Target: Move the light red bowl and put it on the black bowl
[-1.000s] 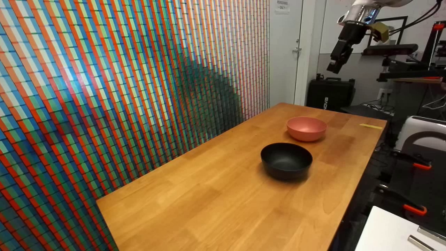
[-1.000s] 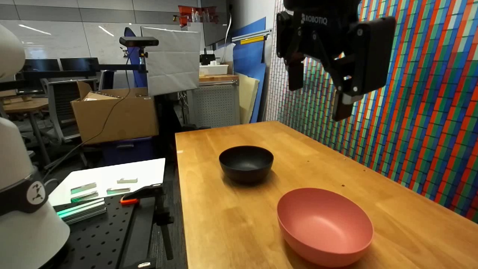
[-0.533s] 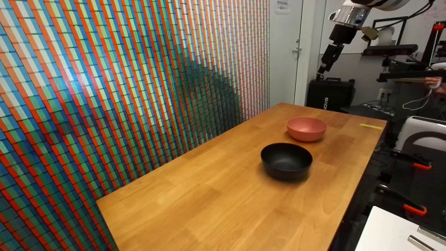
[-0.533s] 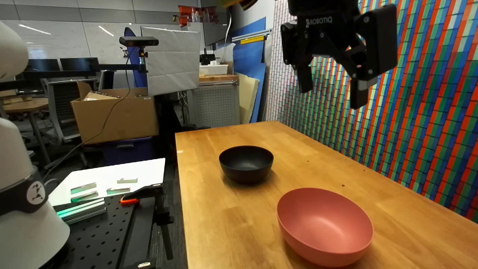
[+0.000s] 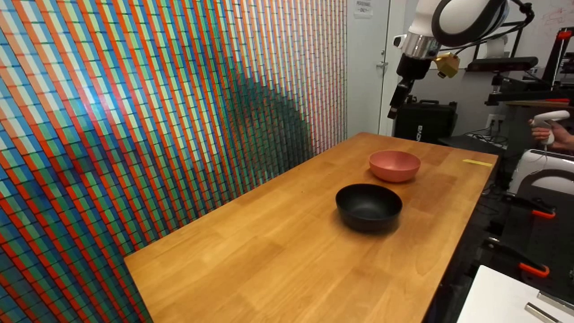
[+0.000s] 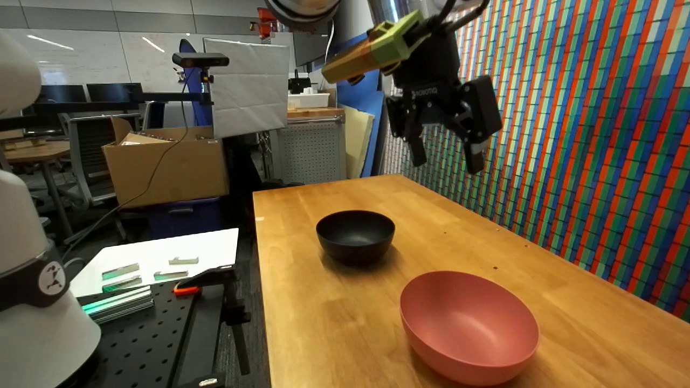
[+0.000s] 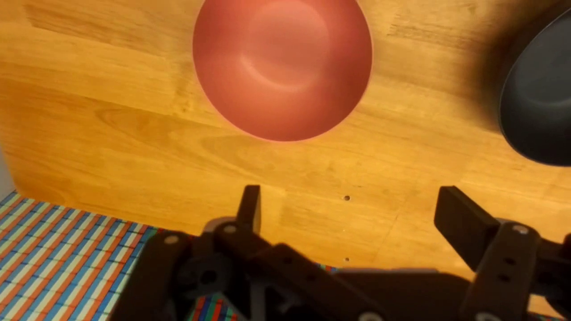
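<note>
Striped wall (image 5: 179, 112) closes off one long side of the wooden table (image 5: 269, 251), so access is likely from above or the open side. In an exterior view the arm (image 5: 459, 20) comes in high from the far right, slanting down and left toward that wall; reads as a hover for lining up, no contact with either bowl. Task's thing, the light red bowl (image 6: 469, 326): upright on the table, near and right in an exterior view, rim untouched. The black bowl (image 6: 356, 237), its target: upright too, farther and to the left, apart from the red one. Both mouths face up, which suits stacking, and the gap between them probably leaves room to work a finger over the rim. Widths look about alike, so I'd expect the red one to nest partly or perch; off-centre release could tip it. The gripper (image 7: 350, 198) is spread wide, holding nothing, just tabletop showing between its fingertips (image 7: 464, 223) in the wrist view. There the red bowl sits wholly outside that gap, farther and a bit left. Bowl looks too wide to straddle, so a rim pinch, one finger in, one out, seems the plan; the next move should shift over the rim, then go down. Step is likely approach; grasp not made, stack not begun.
</note>
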{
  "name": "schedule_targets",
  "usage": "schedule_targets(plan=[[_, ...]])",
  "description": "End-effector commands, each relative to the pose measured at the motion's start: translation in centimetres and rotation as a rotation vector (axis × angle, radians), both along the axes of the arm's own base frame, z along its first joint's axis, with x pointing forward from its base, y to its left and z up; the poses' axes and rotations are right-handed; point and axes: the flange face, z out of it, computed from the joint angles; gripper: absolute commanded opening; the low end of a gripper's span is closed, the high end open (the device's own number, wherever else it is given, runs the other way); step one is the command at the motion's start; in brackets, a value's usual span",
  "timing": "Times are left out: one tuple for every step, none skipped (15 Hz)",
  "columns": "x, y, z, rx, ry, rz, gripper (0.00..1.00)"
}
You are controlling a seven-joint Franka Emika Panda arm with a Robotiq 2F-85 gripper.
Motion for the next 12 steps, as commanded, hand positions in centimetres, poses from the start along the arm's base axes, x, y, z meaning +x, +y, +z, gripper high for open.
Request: schedule_targets(plan=[[0.7, 1.4, -4.4, -0.050, 0.060, -0.022, 1.00], [0.7, 1.6, -5.6, -0.067, 0.082, -0.029, 1.00], [0.7, 1.6, -6.9, -0.081, 0.104, -0.033, 1.00], [0.8, 1.7, -8.0, -0.093, 0.125, -0.032, 1.00], [0.8, 1.8, -9.2, -0.104, 0.136, -0.033, 1.00], [0.9, 2.0, -10.2, -0.114, 0.150, -0.030, 1.00], [0.9, 2.1, -11.4, -0.119, 0.166, -0.027, 1.00], [0.9, 2.2, -12.8, -0.121, 0.181, -0.021, 1.00], [1.0, 2.4, -13.9, -0.125, 0.197, -0.016, 1.00], [0.9, 2.5, -15.1, -0.131, 0.213, -0.012, 1.00], [1.0, 2.6, -16.1, -0.136, 0.226, -0.007, 1.00], [1.0, 2.7, -17.3, -0.139, 0.241, -0.002, 1.00]])
